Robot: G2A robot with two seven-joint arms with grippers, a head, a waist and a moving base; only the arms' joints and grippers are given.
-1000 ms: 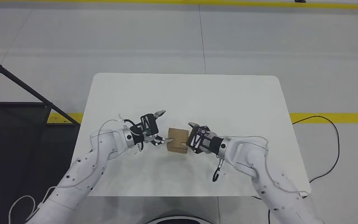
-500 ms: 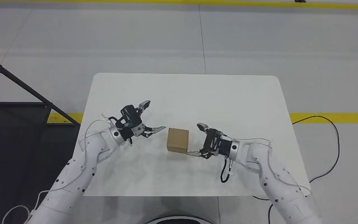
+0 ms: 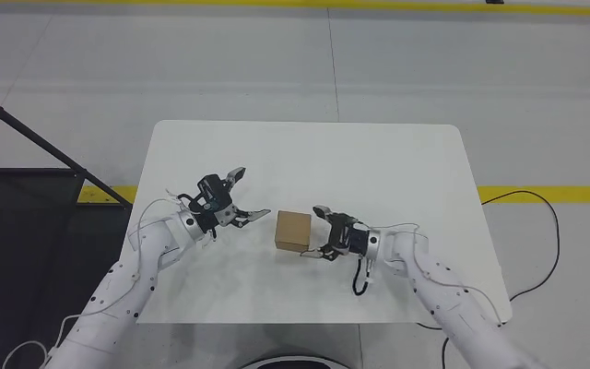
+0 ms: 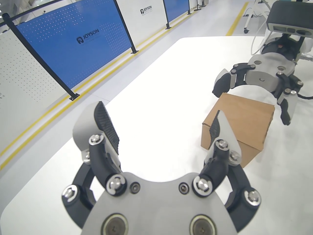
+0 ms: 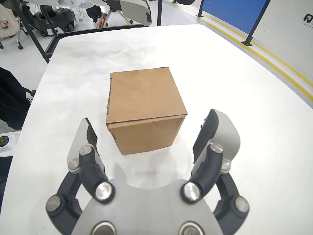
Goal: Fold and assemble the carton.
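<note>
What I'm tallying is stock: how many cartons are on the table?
1. The carton sits closed near the table's middle, between the open left gripper and open right gripper; none seems hidden.

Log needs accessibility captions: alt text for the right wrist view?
A closed brown cardboard box sits on a white table, directly ahead of the right end effector, which is opened wider than the box's near face.

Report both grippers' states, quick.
Left gripper: open, holding nothing.
Right gripper: open, holding nothing, close beside the carton.
</note>
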